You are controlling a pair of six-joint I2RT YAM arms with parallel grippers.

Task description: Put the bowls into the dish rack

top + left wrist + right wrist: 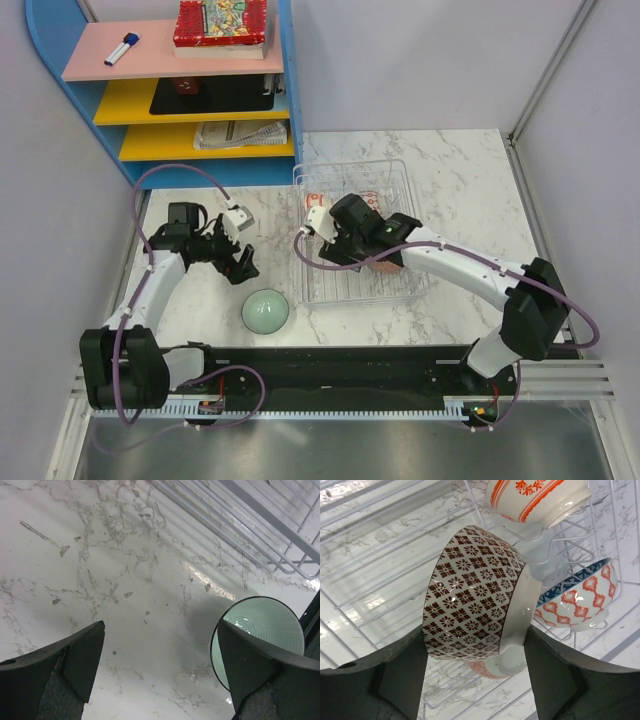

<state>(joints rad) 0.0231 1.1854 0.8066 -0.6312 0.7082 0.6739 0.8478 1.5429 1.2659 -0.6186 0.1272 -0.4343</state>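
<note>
Brown lattice bowl (470, 590) is clamped by right gripper (475, 640), apparently inside dish rack (400, 175); left gripper (160, 625) is held spread beside pale green bowl (265, 625) at near edge.

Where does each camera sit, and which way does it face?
Top external: above and behind the bases, looking down on the table, rack and green bowl; both arms show, left gripper and right gripper.
Left wrist: on the left wrist, facing the table; its open fingers frame the view, green bowl by one.
Right wrist: on the right wrist, facing into the rack; its fingers clamp the brown bowl.
Shared: top and left wrist both show the green bowl.
</note>
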